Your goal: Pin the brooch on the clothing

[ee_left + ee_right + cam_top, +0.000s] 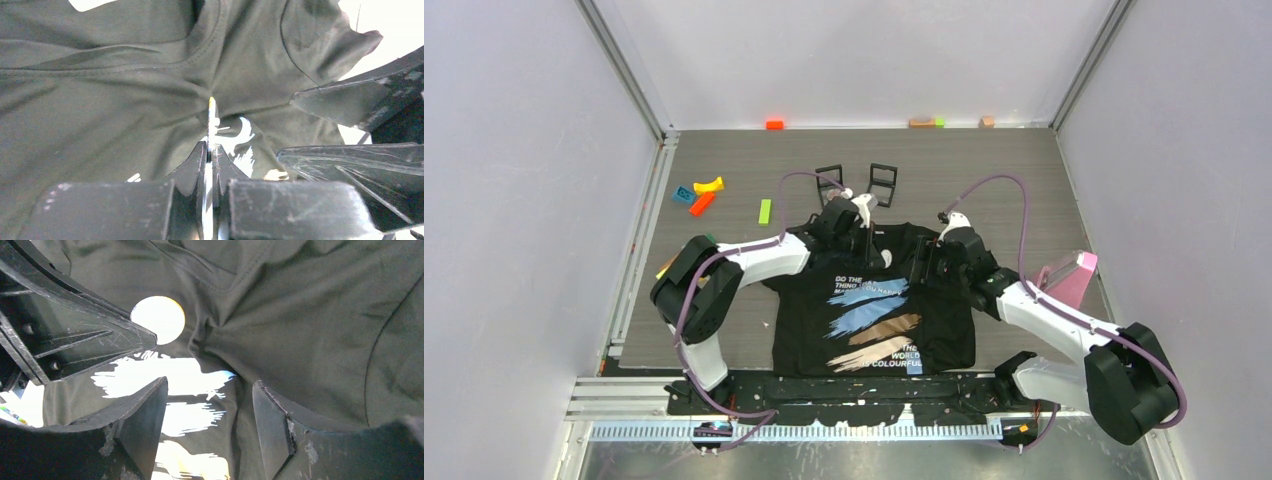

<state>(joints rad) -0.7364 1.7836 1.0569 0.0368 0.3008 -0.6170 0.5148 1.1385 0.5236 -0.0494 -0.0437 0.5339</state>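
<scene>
The grey table [1024,180] fills the middle of the overhead view. The black T-shirt [944,330] lies flat at its lower centre, collar toward the top of the frame, with white lettering and blue, tan and cream streaks facing up. Both arms come in from the bottom corners and meet over the shirt's upper part. A pink box [1069,278] sits at the table's right edge, and two black frames [882,184] stand just above the collar. The right gripper [924,268] hangs right of the print's top, fingers apart, with only shirt fabric showing in the gap. The left gripper [864,238] is at the shirt's upper centre, below the collar. Small coloured blocks [707,190] lie at the table's upper left. The brooch [211,122], a thin pale-yellow disc, is pinched edge-on between the left gripper's closed fingers. It shows as a bright round face at the upper left of the right wrist view, and the fabric puckers into creases at its far edge.
</scene>
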